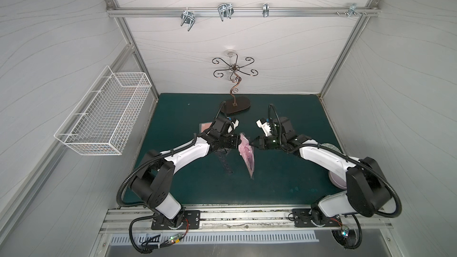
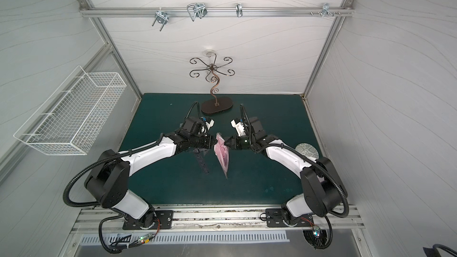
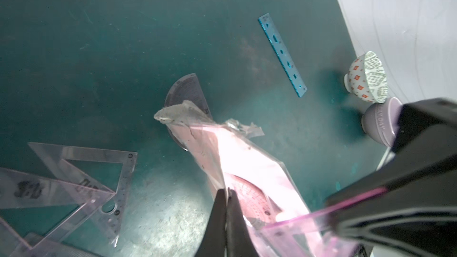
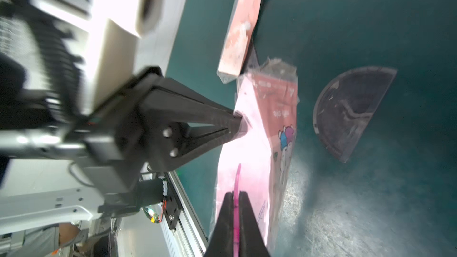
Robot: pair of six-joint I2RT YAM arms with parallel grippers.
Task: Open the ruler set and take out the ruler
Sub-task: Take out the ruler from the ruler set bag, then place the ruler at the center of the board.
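One pouch (image 1: 247,156), one blue ruler (image 3: 282,55), two protractors (image 3: 185,90); arms raised, tips meeting; left claw (image 3: 226,194) pinches pouch, right claw (image 4: 236,196) pinches pink plastic piece (image 3: 321,216).

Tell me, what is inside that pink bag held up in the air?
A pink protractor shows through the pink bag, and the right pincer pinches a thin pink plastic piece. Anything deeper inside is hidden behind the bag's printing.

The left arm (image 1: 188,153) and right arm (image 1: 321,156) had white link shells, black joint housings, black corrugated conduits (image 1: 119,194) and black base plates (image 1: 193,218).
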